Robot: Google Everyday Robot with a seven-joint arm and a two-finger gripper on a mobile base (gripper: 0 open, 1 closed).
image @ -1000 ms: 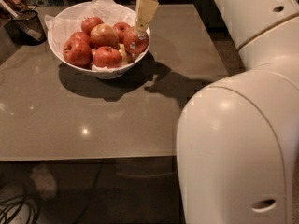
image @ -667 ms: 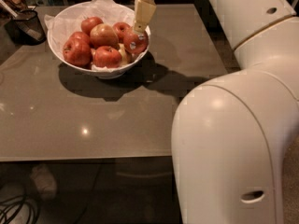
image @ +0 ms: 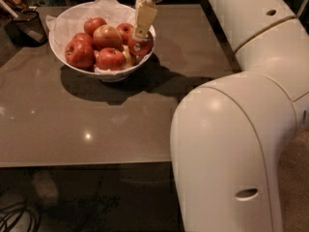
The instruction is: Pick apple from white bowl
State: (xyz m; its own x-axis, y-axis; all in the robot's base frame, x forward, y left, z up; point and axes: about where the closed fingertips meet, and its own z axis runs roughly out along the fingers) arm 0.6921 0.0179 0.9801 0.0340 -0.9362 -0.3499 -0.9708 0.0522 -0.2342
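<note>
The white bowl (image: 63, 57), lined with crinkled white paper, stands at the table's back left and holds several red apples. The deep-red apple (image: 141, 45) with a small pale sticker lies against the bowl's right rim. A larger yellowish-red apple (image: 107, 36) lies in the middle, with plain red ones around it. My gripper (image: 140, 33) reaches down from above into the right side of the bowl. Its pale tip is right at the stickered apple and covers that apple's top.
A small dark mesh cup (image: 28, 26) stands left of the bowl at the table's (image: 96, 124) back-left corner. My white arm (image: 231, 129) fills the right side of the view. The table's front edge runs across the lower left, with cables (image: 19, 216) on the floor below.
The view has not shifted, and the bowl sits in the same place in it. My gripper stays at the stickered apple by the bowl's right rim; the apple has not visibly risen.
</note>
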